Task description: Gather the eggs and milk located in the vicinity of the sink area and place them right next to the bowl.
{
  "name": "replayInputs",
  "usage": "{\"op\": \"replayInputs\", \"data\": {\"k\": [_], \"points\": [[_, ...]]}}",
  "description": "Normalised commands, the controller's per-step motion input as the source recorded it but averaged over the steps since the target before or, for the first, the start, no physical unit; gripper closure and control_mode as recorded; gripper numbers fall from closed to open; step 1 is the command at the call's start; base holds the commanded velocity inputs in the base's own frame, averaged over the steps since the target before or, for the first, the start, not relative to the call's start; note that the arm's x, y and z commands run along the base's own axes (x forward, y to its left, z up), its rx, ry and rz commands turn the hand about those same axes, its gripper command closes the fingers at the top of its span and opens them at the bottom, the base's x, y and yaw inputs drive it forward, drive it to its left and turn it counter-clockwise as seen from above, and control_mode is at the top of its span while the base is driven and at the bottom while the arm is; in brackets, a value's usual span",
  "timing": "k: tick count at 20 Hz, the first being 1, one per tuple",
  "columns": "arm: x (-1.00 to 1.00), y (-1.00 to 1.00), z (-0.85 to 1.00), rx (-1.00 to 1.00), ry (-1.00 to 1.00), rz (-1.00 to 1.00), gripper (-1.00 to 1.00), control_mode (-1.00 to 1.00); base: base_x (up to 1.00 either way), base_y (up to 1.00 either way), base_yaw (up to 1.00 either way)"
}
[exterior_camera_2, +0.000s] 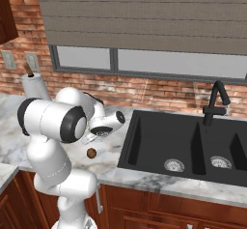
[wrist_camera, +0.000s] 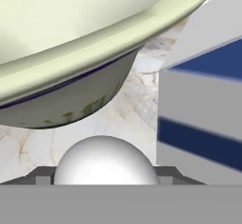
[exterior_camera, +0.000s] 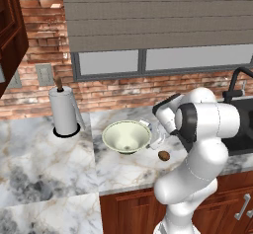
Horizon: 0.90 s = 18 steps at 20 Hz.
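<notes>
In the hand view the white egg (wrist_camera: 105, 160) is cut at the bottom, the bowl (wrist_camera: 71, 90) by the top and left edges, and the milk (wrist_camera: 203, 114) by the right edge. The arm hides the milk in both base views.

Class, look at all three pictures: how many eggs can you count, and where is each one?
2. The brown egg lies on the counter near the bowl; the white egg sits at the fingers, between bowl and milk carton.
</notes>
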Motion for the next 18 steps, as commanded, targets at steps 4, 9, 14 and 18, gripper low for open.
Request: {"op": "replayInputs", "data": {"k": [4,9,14,18], "points": [[0.00,0.00,-0.12,0.00,0.00,0.00,-1.00,-1.00,0.00,0.00,0.00],[0.00,0.00,-0.03,0.00,0.00,0.00,-1.00,-1.00,0.00,0.00,0.00],[-0.02,0.00,0.00,0.00,0.00,0.00,-1.00,-1.00,0.00,0.00,0.00],[-0.16,-0.08,0.00,0.00,0.00,0.00,-1.00,-1.00,0.00,0.00,0.00]]}}
